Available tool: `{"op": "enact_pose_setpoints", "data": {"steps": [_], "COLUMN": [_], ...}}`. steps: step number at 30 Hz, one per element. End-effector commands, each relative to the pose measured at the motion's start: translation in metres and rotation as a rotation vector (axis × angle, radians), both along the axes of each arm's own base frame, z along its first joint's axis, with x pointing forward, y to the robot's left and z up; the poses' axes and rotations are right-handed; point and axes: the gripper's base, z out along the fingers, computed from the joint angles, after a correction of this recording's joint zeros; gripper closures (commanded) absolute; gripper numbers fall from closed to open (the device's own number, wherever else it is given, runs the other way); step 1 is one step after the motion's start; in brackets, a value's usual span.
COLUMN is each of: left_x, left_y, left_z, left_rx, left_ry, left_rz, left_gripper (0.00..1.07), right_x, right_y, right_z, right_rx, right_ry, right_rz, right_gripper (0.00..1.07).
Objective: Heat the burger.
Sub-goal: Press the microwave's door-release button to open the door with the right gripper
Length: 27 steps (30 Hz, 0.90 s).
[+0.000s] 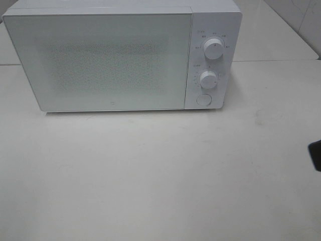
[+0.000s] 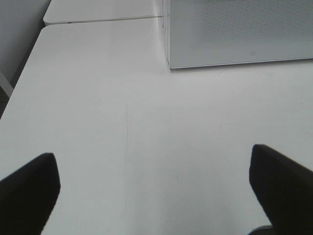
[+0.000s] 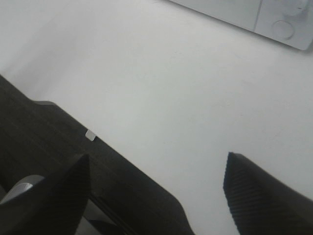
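The burger is out of view in every frame. A white microwave (image 1: 120,55) stands at the back of the white table with its door shut; its door corner shows in the left wrist view (image 2: 234,34) and its round button corner in the right wrist view (image 3: 279,24). My left gripper (image 2: 154,181) is open and empty over bare table, in front of the microwave's left corner. My right gripper (image 3: 156,181) is open and empty near the table's right front; only a dark tip of it (image 1: 316,154) shows at the right edge of the exterior high view.
The microwave panel carries two white dials (image 1: 214,48) (image 1: 208,79) and a round button (image 1: 203,99). The white table (image 1: 160,170) spreads in front of it. A dark strip (image 3: 58,147) runs under the right gripper.
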Motion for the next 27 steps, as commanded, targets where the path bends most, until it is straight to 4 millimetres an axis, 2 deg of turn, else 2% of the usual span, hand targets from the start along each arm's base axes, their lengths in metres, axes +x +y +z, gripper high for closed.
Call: {"op": "enact_pose_setpoints", "data": {"steps": [1, 13, 24, 27], "left_x": [-0.002, -0.002, -0.002, -0.002], "left_y": [0.0, 0.0, 0.0, 0.0], "left_z": [0.0, 0.0, 0.0, 0.0], "left_rx": [-0.007, -0.007, -0.007, -0.007], "left_ry": [-0.027, -0.027, -0.027, -0.027], "left_rz": [0.004, 0.004, 0.004, 0.004], "left_gripper": [0.09, 0.09, 0.09, 0.09], "right_x": [-0.012, -0.047, -0.077, -0.084], "right_y": [-0.016, -0.05, -0.058, -0.058], "right_z": [0.006, 0.01, -0.017, -0.033], "right_rx": [0.006, -0.001, 0.001, 0.004], "right_ry": [-0.048, -0.233, -0.32, -0.353], "right_rz": [-0.074, -0.341, -0.527, -0.561], "right_gripper": [0.33, 0.29, 0.32, 0.32]}}
